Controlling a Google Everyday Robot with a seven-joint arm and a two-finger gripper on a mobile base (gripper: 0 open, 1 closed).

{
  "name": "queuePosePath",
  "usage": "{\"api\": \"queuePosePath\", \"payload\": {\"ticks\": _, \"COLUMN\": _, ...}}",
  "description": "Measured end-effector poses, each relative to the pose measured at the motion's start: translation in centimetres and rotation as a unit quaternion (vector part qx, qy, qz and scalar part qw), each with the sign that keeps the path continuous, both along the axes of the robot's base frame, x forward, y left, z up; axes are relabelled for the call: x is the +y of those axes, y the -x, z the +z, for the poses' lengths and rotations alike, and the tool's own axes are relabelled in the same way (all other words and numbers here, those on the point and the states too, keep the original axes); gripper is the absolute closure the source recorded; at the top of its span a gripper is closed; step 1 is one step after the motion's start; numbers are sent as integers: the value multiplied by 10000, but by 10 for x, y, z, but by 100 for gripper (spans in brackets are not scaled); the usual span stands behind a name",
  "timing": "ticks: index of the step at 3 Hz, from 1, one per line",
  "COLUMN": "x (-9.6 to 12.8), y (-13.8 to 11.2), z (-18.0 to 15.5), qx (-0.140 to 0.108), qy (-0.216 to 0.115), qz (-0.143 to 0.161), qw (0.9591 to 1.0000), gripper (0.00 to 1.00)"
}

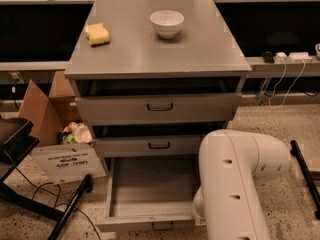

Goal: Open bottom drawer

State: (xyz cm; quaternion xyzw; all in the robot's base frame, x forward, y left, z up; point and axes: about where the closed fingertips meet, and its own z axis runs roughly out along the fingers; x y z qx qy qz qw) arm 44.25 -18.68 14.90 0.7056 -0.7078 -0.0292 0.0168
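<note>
The bottom drawer of the grey cabinet is pulled far out, showing a plain grey empty tray. Its narrow front panel is near the lower edge of the view, with a small dark handle. The mid-sized drawer and the tall top drawer above it are pushed in. My white arm fills the lower right and reaches down past the drawer's right front corner. The gripper is partly hidden behind the arm.
A white bowl and a yellow sponge sit on the cabinet top. An open cardboard box with trash and a white sign stand at the left. Black stand legs and cables lie on the speckled floor.
</note>
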Motion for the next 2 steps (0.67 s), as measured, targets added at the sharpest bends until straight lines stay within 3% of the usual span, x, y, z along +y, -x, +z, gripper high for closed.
{"api": "queuePosePath", "payload": {"ticks": 2, "x": -2, "y": 2, "z": -2, "qx": 80, "qy": 7, "qz": -126, "qw": 9999, "gripper": 100}}
